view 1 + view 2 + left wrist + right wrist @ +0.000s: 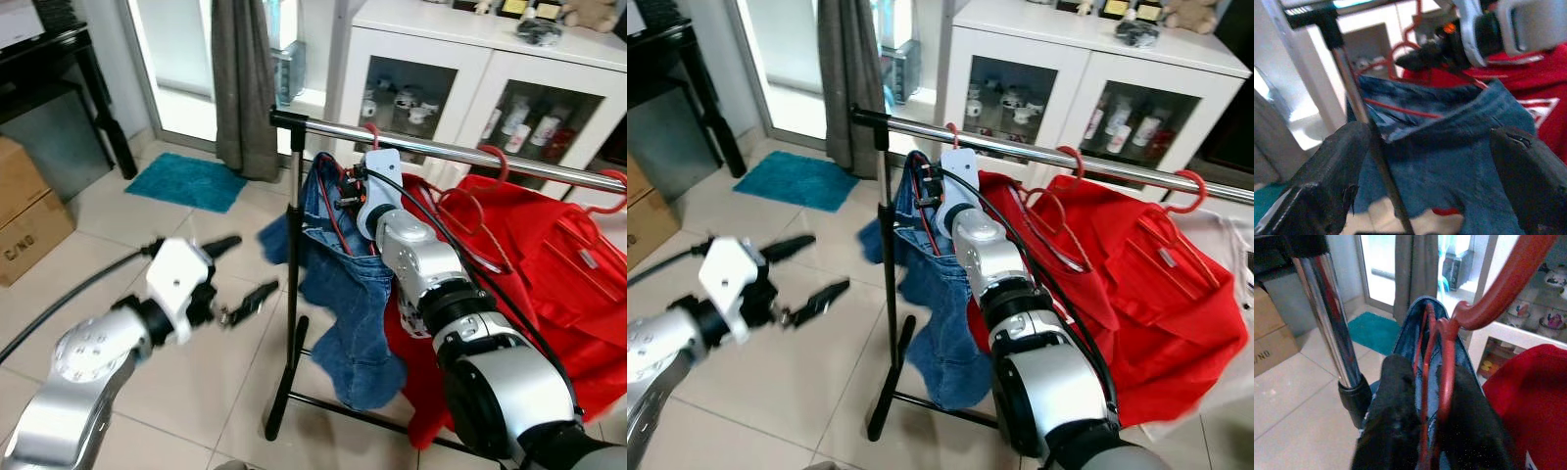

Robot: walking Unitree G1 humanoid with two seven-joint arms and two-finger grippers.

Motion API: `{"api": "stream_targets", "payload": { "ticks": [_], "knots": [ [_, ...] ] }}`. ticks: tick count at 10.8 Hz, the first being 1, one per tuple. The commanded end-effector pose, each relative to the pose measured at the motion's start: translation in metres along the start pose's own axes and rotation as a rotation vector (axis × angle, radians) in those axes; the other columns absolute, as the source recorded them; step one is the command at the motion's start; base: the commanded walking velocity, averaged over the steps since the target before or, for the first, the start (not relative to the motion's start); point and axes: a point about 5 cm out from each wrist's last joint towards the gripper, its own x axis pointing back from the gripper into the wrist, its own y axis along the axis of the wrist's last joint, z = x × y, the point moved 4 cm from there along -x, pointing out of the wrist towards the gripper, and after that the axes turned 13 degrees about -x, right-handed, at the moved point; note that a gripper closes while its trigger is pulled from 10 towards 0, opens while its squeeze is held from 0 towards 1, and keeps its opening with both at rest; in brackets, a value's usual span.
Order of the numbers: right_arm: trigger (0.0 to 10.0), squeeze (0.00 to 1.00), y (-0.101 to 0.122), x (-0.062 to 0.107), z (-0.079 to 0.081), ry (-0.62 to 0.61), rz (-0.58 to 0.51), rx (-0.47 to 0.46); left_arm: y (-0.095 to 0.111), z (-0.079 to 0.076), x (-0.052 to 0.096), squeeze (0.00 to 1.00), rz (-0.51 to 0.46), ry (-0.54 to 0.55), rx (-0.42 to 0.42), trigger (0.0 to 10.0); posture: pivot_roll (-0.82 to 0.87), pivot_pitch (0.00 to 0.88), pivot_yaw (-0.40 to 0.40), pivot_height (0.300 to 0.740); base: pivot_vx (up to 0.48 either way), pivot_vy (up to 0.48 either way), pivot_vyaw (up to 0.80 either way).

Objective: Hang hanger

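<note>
A red hanger (1447, 352) carries blue jeans (348, 294) at the left end of a chrome rail (470, 155). My right gripper (1432, 431) is shut on the hanger's neck, just below the rail. The hook (370, 130) arches at the rail; I cannot tell whether it rests on it. The jeans hang down beside the rack's black post (294, 255). My left gripper (250, 266) stands open left of the post at mid height, holding nothing. In the left wrist view its fingers (1327, 186) face the jeans (1449, 147).
Red garments (529, 284) on red hangers (495, 162) fill the rail to the right. A white glass-door cabinet (441, 59) stands behind the rack. A grey curtain (245, 78), a teal mat (191, 181) and cardboard boxes (24, 211) lie left. The rack's base bar (333, 406) crosses the tiled floor.
</note>
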Motion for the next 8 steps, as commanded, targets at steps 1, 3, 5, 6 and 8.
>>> {"api": "stream_targets", "payload": {
  "ticks": [1, 3, 5, 6, 8],
  "knots": [
    [10.0, 1.00, 0.006, 0.003, -0.006, 0.002, -0.026, -0.011, -0.002, 0.001, -0.002, 0.00, 0.009, 0.007, -0.018, 10.0, 0.01, 0.000, -0.016, 0.740, 0.000, 0.000, 0.00],
    [10.0, 1.00, 0.022, 0.017, -0.013, 0.043, -0.133, -0.060, -0.006, 0.003, -0.009, 0.00, 0.016, 0.029, -0.026, 10.0, 0.00, 0.000, -0.010, 0.740, 0.000, 0.000, 0.00],
    [10.0, 0.00, 0.033, 0.037, -0.011, 0.137, -0.244, -0.108, -0.017, 0.006, -0.014, 0.00, 0.058, 0.105, 0.040, 10.0, -0.02, 0.000, -0.013, 0.740, 0.000, 0.000, 0.00],
    [10.0, 0.00, 0.030, 0.046, -0.011, 0.170, -0.249, -0.124, -0.024, 0.008, -0.014, 0.00, 0.081, 0.179, 0.118, 10.0, -0.02, 0.000, -0.016, 0.740, 0.000, 0.000, 0.00],
    [10.0, 0.00, 0.020, 0.076, -0.005, 0.267, -0.239, -0.094, -0.021, 0.013, -0.015, 0.00, 0.062, 0.308, 0.174, 10.0, -0.01, 0.000, -0.033, 0.740, 0.000, 0.000, 0.00]
  ]
}}
